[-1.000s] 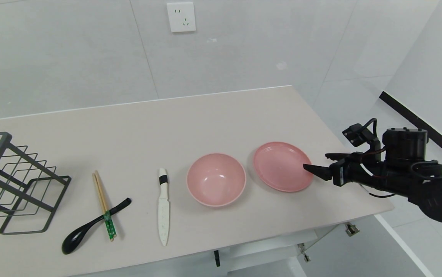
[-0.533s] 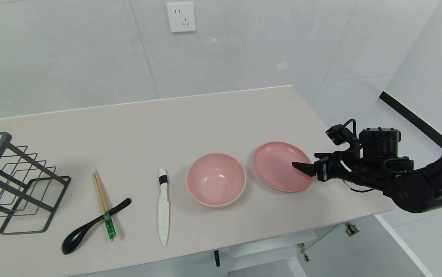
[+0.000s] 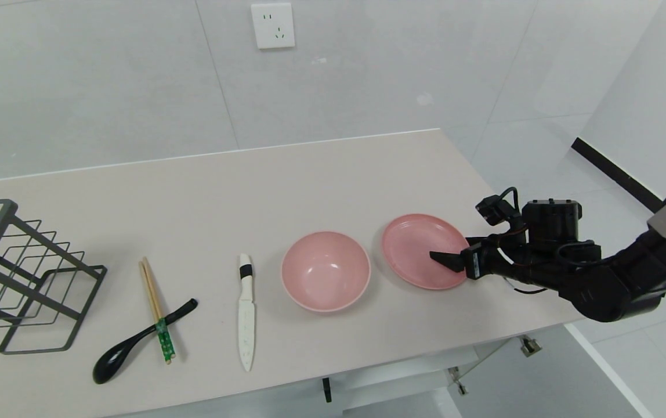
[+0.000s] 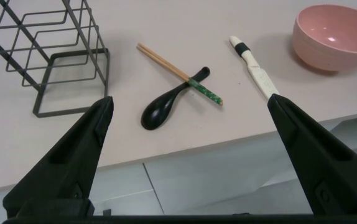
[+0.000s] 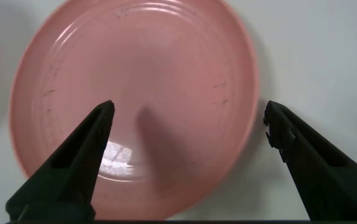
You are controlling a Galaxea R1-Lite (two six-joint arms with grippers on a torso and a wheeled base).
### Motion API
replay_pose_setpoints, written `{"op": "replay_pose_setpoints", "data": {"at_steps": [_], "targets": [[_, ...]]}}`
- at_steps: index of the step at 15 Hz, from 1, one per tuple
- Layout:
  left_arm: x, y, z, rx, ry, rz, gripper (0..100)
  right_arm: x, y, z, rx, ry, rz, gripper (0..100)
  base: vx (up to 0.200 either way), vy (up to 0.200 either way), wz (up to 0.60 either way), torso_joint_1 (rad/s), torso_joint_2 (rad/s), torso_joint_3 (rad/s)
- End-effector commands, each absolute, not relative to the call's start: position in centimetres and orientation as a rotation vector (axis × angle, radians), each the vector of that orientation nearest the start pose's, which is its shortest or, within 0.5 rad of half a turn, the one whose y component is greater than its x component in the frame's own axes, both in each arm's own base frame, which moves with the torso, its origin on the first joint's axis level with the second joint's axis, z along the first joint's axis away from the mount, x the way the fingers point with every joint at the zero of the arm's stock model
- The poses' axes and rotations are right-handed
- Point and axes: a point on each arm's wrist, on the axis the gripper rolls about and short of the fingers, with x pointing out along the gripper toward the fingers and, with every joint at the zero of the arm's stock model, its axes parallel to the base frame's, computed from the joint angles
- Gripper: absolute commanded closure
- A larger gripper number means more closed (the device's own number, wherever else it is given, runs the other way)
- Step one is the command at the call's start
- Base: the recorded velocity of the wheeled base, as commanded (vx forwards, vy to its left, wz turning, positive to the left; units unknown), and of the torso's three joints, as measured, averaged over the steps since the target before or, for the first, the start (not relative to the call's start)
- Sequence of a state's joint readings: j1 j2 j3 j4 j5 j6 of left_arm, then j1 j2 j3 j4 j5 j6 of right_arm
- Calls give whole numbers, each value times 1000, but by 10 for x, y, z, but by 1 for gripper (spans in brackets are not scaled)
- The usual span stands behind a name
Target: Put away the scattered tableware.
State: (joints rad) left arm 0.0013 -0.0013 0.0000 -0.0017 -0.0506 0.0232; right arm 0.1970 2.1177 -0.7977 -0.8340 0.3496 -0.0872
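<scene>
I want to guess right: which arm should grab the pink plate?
Right, I'd say. The right gripper, open, straddles the rim of the plate; the left gripper is far off, near the spoon and chopsticks.

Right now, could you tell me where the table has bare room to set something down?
The far table strip, from wall to bowl and plate, is bare. Crowded near row: rack, chopsticks, spoon, knife; right claw over plate.
</scene>
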Motion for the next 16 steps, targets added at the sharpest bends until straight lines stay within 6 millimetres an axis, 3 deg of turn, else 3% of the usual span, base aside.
{"op": "replay_pose_setpoints", "data": {"at_steps": [1, 3, 6, 7, 13, 16], "targets": [[-23, -1, 76, 23, -2, -49, 0, 351, 85, 57, -50, 472, 576, 0, 0, 0, 0, 0, 0, 0], [-23, -1, 76, 22, -2, -49, 0, 349, 91, 57, -52, 474, 593, 0, 0, 0, 0, 0, 0, 0], [-23, -1, 76, 22, -2, -49, 0, 353, 85, 47, -45, 502, 573, 0, 0, 0, 0, 0, 0, 0], [-23, -1, 76, 22, -2, -49, 0, 354, 84, 43, -45, 511, 569, 100, 0, 0, 0, 0, 0, 0], [-23, -1, 76, 18, 0, -51, 0, 356, 77, 43, -53, 510, 527, 100, 0, 0, 0, 0, 0, 0], [-23, -1, 76, 21, -1, -51, 0, 354, 80, 57, -60, 404, 535, 100, 0, 0, 0, 0, 0, 0]]}}
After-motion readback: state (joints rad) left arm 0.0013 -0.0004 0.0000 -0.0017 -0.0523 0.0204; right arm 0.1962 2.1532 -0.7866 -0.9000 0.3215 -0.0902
